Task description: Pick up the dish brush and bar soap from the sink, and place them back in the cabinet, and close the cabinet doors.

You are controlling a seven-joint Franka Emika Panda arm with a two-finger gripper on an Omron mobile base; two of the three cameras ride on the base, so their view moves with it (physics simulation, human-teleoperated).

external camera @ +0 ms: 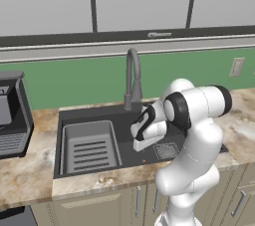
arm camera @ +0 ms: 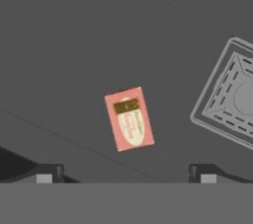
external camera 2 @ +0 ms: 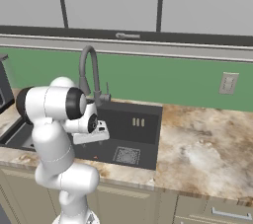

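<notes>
Hovered wide open, gripper point(arm camera: 126, 178) above bar soap point(arm camera: 129, 119) lying flat beside drain grate point(arm camera: 232, 98); probably light, rigid, slick; best pinched across narrow sides.

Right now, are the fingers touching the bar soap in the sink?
Apart. In the hand view, the bar soap lies flat on the sink floor, and bare floor shows between it and both open fingers.

Both base views look forward and down from behind the arm, one from its left, one from its right, sharing the sink point(external camera: 99, 115) and faucet point(external camera 2: 90, 72). The hand view looks straight down, close over the sink floor, at the soap point(arm camera: 128, 119) and drain grate point(arm camera: 232, 97).
</notes>
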